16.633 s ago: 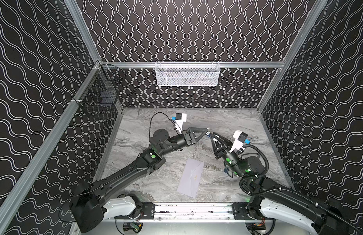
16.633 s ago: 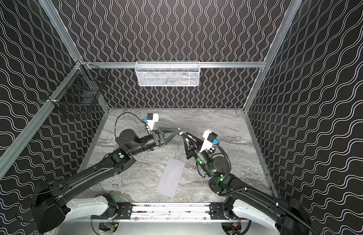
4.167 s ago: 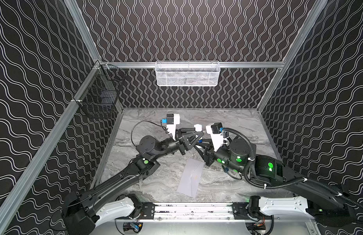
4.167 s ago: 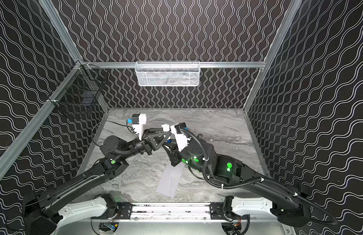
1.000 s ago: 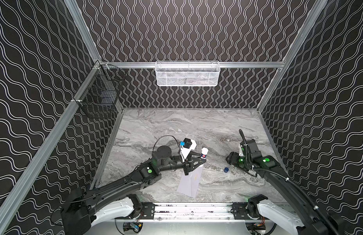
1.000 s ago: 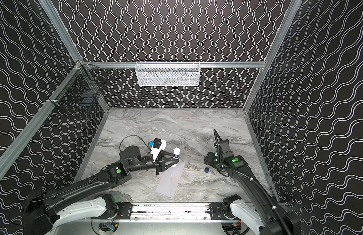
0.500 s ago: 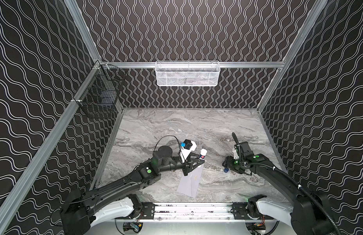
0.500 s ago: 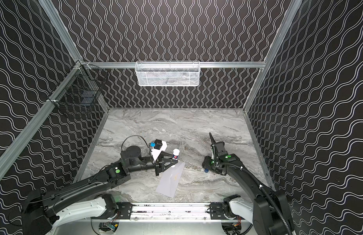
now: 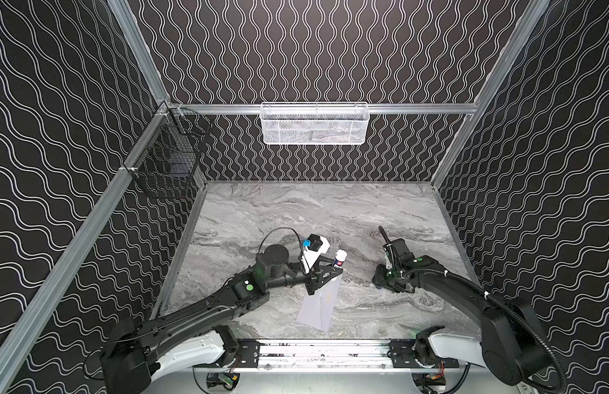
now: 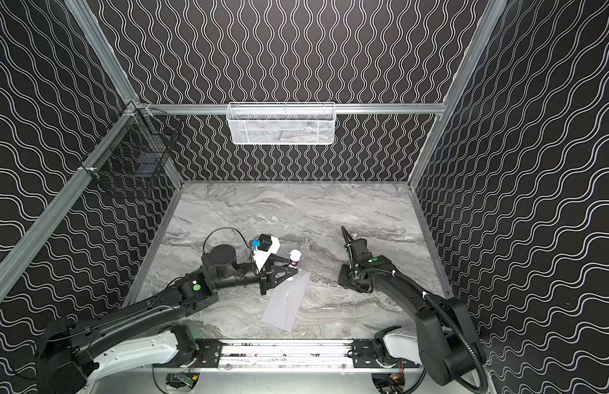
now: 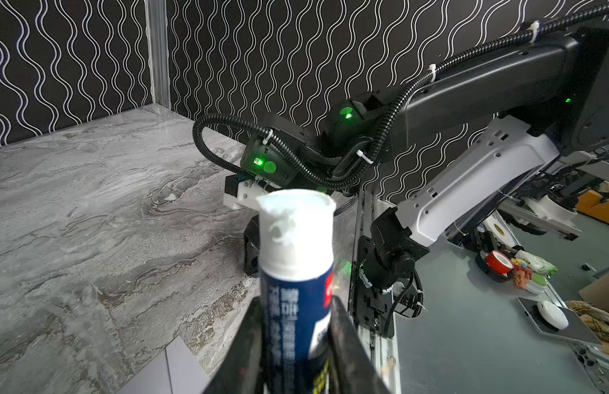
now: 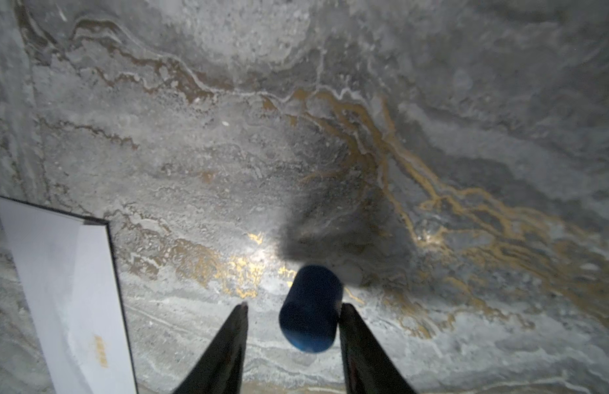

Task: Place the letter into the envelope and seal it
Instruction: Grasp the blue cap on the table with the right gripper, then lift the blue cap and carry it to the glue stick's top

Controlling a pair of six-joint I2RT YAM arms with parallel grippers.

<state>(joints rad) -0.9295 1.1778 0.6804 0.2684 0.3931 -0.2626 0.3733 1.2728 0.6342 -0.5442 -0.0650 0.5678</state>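
Lying flat on the grey table (image 9: 296,218), near the front edge at the middle, the envelope (image 9: 318,307) runs near-to-far with its far end tipped right. The letter is out of sight (inside it, I judge). The left gripper (image 9: 334,270) clamps an uncapped glue stick (image 9: 339,258), glue end up, at the envelope's far end. Right of the envelope, the right gripper (image 12: 294,307) straddles the small blue cap (image 12: 310,307), partly spread. One finger touches the cap, the other stands clear, and the cap's length runs along the fingers. A second ago this gripper was wider and further right, clear of the cap.
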